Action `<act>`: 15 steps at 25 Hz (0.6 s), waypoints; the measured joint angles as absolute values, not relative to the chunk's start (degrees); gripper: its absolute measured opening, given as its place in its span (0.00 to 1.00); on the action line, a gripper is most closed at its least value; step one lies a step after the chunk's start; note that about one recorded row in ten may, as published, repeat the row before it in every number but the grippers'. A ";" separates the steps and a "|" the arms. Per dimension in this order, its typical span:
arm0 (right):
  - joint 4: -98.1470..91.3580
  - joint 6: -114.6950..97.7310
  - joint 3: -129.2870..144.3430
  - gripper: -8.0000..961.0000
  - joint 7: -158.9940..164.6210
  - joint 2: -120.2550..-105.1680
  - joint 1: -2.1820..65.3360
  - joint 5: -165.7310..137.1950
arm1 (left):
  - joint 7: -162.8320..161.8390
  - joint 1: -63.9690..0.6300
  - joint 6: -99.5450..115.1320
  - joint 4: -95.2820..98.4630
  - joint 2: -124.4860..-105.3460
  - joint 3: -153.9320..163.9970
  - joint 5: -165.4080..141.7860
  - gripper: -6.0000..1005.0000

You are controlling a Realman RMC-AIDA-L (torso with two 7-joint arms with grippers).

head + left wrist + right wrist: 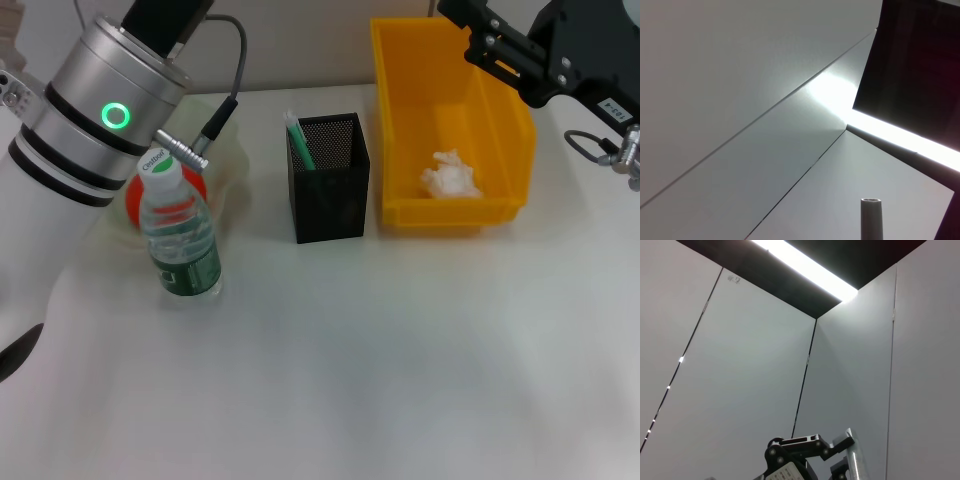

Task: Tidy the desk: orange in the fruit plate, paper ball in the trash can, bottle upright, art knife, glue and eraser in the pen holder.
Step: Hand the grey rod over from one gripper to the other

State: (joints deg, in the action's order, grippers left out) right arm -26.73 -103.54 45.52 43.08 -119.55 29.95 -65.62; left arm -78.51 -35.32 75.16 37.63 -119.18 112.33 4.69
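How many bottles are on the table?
1. The bottle stands upright at the left of the table, in front of the orange and just under the left arm. The arm could hide more.

The left arm (pixel 75 110) reaches in from the near left, its silver wrist ring with a green light raised high; its gripper is out of sight. The right arm (pixel 560 55) hangs at the far right, black linkage angled toward the middle. Both wrist cameras face upward, the right one catching black gripper links (pixel 800 452)
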 joint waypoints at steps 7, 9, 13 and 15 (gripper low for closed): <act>-26.70 -103.52 45.53 0.77 43.07 -119.58 30.13 -65.62 | -77.14 -35.21 75.23 37.50 -119.18 112.32 5.59 0.17; -26.70 -103.49 45.53 0.77 43.07 -119.60 30.32 -65.62 | -76.85 -35.26 75.24 37.53 -119.17 112.32 5.71 0.17; -26.15 -103.45 45.53 0.76 42.99 -119.62 30.93 -65.52 | -76.60 -35.37 75.24 37.73 -119.18 112.32 6.22 0.17; -25.62 -103.44 45.46 0.76 42.87 -119.62 31.18 -65.14 | -76.16 -35.39 75.24 37.73 -119.18 112.43 7.11 0.17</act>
State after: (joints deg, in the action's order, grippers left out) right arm -25.63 -103.44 45.46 42.87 -119.62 31.18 -65.14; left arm -76.16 -35.39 75.24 37.73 -119.18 112.43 7.11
